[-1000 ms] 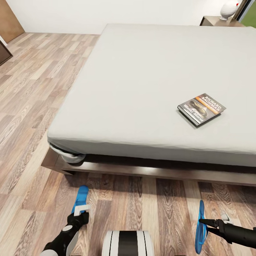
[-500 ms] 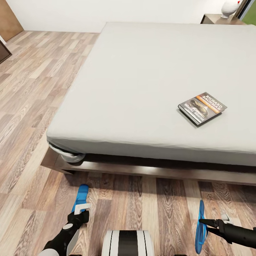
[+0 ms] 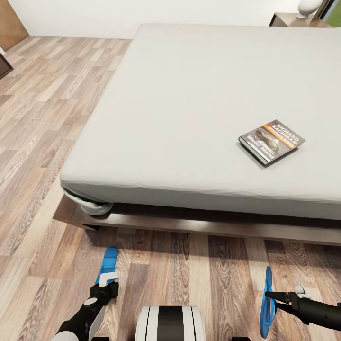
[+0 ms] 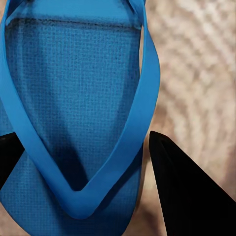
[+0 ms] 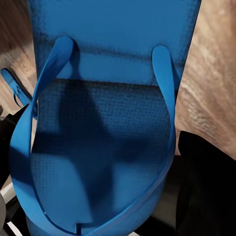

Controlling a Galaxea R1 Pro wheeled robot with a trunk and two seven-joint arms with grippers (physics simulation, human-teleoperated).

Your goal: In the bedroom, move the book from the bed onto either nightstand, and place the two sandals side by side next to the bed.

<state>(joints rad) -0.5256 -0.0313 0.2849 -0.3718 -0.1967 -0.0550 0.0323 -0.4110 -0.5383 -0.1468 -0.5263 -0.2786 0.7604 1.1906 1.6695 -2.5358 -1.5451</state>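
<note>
The sandal step is in hand. One sandal (image 3: 268, 303) is gripped on edge by the right end effector (image 3: 271, 296) above the floor (image 3: 213, 274). The other (image 3: 108, 265) is gripped by the left end effector (image 3: 108, 280), fingers (image 4: 182, 191) astride it. Next, both should be laid together beside the bed (image 3: 199, 94). The book (image 3: 272, 141) lies there, untouched.

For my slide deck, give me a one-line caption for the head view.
Each claw grips a blue sandal (left, right) above the wood floor before the bed, where the book lies.
</note>
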